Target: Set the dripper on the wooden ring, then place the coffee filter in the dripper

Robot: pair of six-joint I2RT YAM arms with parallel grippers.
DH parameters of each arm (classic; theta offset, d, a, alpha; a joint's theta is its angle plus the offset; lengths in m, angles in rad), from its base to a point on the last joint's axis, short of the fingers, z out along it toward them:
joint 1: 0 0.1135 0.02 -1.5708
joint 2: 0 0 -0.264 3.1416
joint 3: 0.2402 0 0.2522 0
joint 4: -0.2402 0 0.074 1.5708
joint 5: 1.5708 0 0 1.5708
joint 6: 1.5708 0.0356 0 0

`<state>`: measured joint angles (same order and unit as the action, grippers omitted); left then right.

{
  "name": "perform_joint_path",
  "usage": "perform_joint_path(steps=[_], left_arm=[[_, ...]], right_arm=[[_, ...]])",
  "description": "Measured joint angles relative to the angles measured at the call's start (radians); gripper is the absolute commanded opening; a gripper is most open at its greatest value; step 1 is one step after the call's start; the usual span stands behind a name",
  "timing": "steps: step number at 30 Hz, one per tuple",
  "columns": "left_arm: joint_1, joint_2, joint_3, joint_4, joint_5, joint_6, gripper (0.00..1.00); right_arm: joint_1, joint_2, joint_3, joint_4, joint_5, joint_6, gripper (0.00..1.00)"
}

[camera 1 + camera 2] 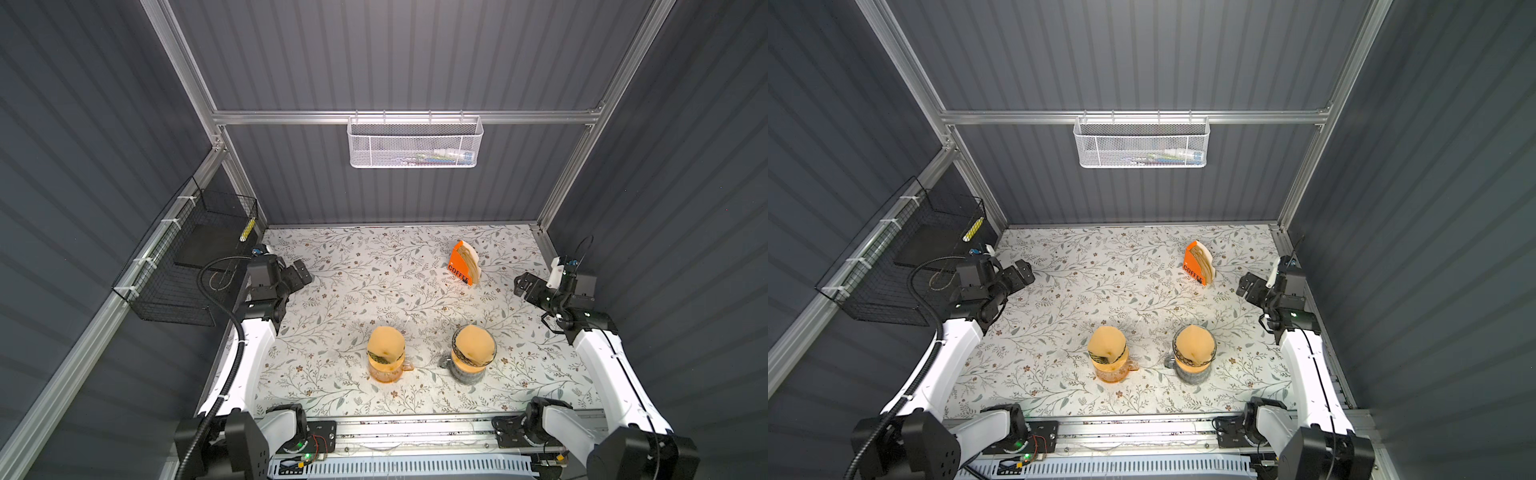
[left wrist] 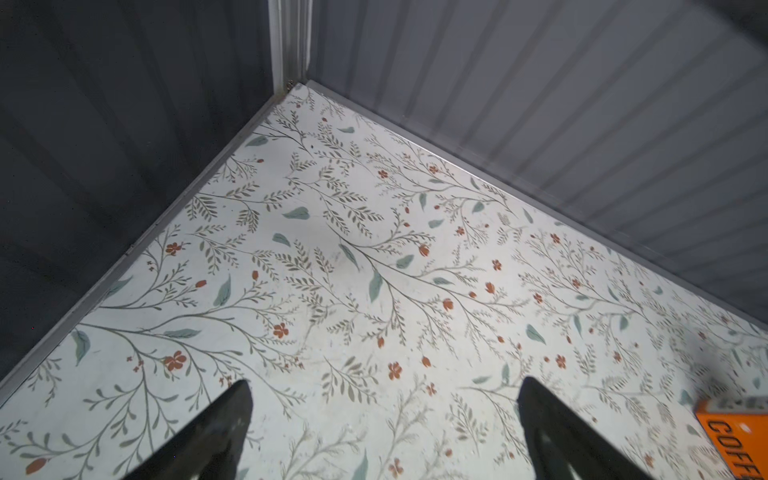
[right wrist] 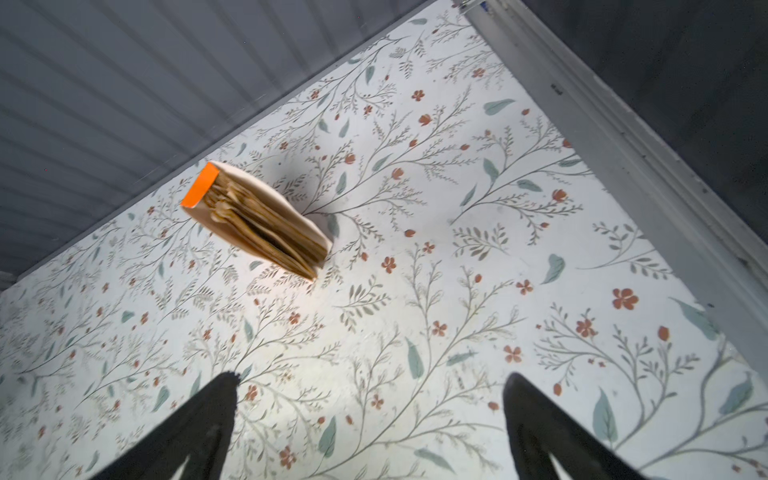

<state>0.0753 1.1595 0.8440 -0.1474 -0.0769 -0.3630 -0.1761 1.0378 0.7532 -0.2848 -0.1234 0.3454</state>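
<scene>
Both top views show an orange glass dripper at front centre with a tan coffee filter in it. To its right, a grey glass dripper also holds a tan filter. An orange holder marked COFFEE stands at the back right with a stack of filters; its corner shows in the left wrist view. My left gripper hangs open at the far left over bare table. My right gripper is open and empty, right of the holder.
The floral table is walled by grey panels on three sides. A white mesh basket hangs on the back rail. A black wire basket is fixed to the left wall beside my left arm.
</scene>
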Motion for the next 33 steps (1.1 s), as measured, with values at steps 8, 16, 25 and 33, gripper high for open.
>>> perform_joint_path(steps=[8,16,25,33], left_arm=[[0.023,0.076,-0.244,0.349,-0.035,0.071,1.0],[0.024,0.171,-0.392,0.695,-0.035,0.12,1.0],[0.024,0.352,-0.496,0.989,-0.039,0.154,0.99],[-0.003,0.431,-0.508,1.144,-0.039,0.2,1.0]], right_arm=[[-0.008,0.029,-0.177,0.266,0.115,-0.018,0.99],[-0.007,0.117,-0.346,0.549,0.193,-0.045,0.99],[0.04,0.216,-0.415,0.874,0.221,-0.106,0.99],[0.146,0.415,-0.445,1.171,0.247,-0.23,0.99]])
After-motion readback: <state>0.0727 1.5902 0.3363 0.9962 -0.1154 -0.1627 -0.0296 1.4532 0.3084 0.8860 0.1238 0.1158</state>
